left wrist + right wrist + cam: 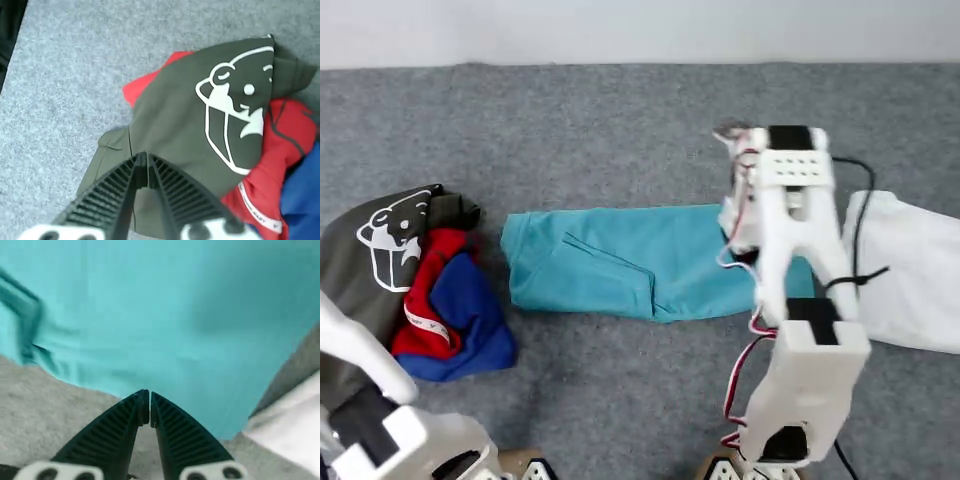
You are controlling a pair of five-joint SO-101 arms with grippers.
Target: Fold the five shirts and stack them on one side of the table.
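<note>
A teal shirt, folded into a long strip, lies across the table's middle. At the left is a pile: a dark shirt with a white bear print over a red shirt and a blue shirt. A white shirt lies at the right. My right arm stands over the teal shirt's right end. My right gripper is shut, its tips at the edge of the teal shirt. My left gripper is shut above the dark shirt, with nothing seen between its fingers.
Grey carpet-like cloth covers the table, with bare room along the far side and in front of the teal shirt. The left arm's base sits at the near left corner. A pale wall runs behind the table.
</note>
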